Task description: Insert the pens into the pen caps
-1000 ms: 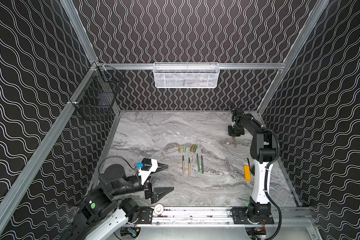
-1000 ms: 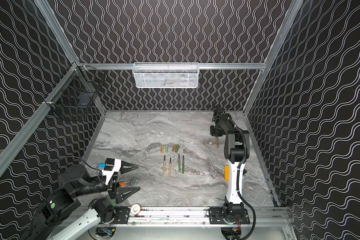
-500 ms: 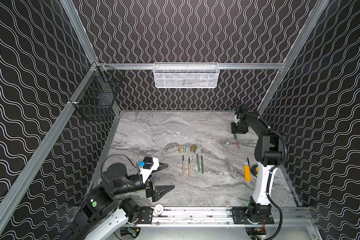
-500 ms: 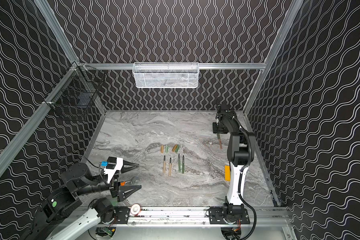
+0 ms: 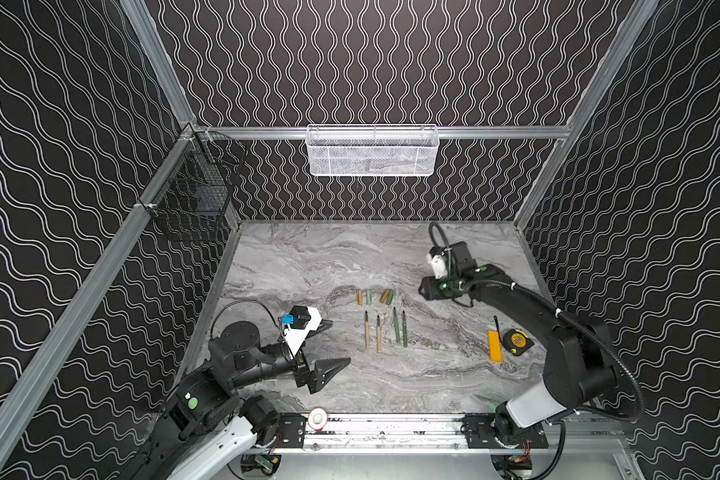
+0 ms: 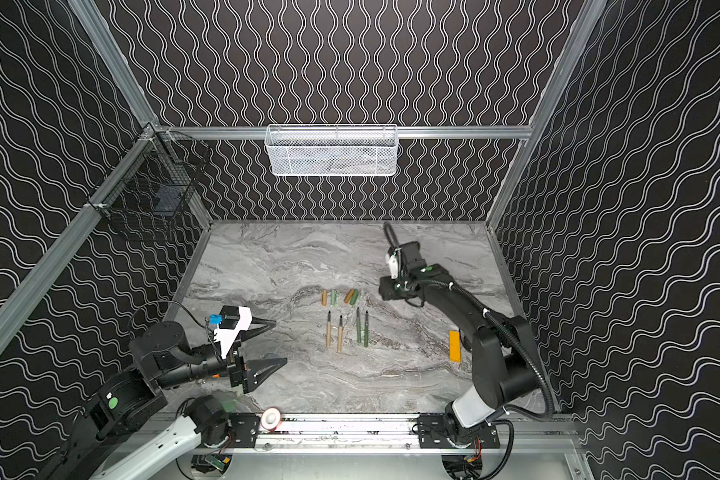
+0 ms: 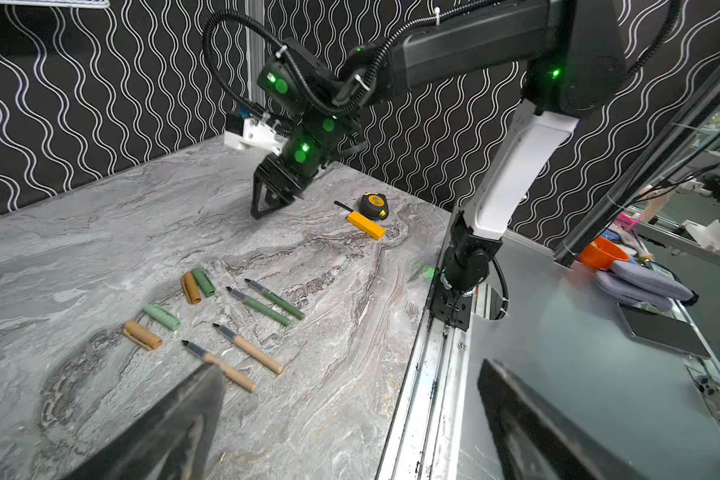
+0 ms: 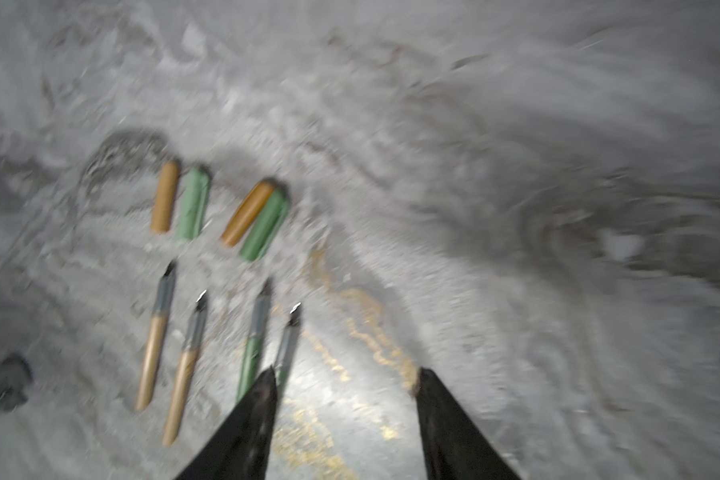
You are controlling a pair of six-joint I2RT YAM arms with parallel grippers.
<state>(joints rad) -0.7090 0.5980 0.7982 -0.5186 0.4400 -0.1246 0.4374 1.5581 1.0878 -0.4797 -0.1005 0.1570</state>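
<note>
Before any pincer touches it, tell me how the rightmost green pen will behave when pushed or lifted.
The rightmost green pen is a slim round barrel lying flat on the smooth table, so a sideways nudge would likely roll it. Straight and thin, it probably lifts stiff and light.

Mid tabletop: four pens side by side, two tan, two green, tips toward back edge. Four caps in a row just behind. Front-left: left gripper, jaws spread wide, empty. Just right of caps: right gripper. By right edge: yellow block, tape measure.
</note>
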